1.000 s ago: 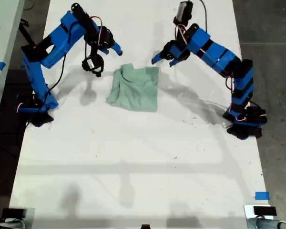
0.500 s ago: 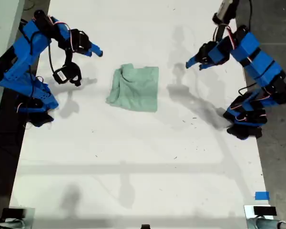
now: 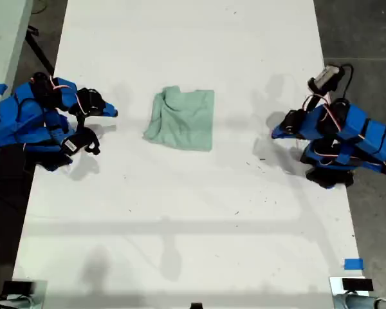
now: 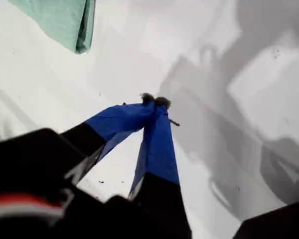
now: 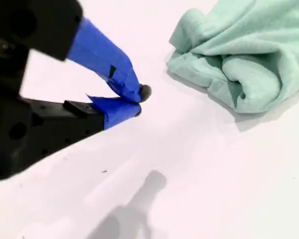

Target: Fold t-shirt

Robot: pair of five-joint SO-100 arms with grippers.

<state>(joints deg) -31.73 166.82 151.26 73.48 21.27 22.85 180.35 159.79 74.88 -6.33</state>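
Lying folded into a rough rectangle, the t-shirt [image 3: 182,120] sits on the white table [image 3: 193,212] a little above the middle of the exterior view, between the two arms and touched by neither. Its edge toward the exterior view's left is bunched and rumpled, so the sleeves and collar cannot be picked out there. The first wrist view catches only one neat corner of the t-shirt [image 4: 65,20], cut off by the frame, while the second wrist view shows the crumpled side [image 5: 244,55] much closer. My first gripper [image 3: 275,134] is at the exterior view's right, well apart from the cloth, its blue fingertips pressed together and holding nothing [image 4: 154,101]. My second gripper [image 3: 112,112] is at the exterior view's left, near the bunched edge, its tips also closed on nothing [image 5: 139,99]. Half a second ago both arms stood raised and reached farther up the table; now each is drawn back low over its own base, and the t-shirt has not shifted. The table is bare white with small dark specks and soft grey arm shadows. A scrap of blue tape [image 3: 353,264] lies near its lower right corner in the exterior view, and grey floor [image 3: 367,38] shows beyond that side.
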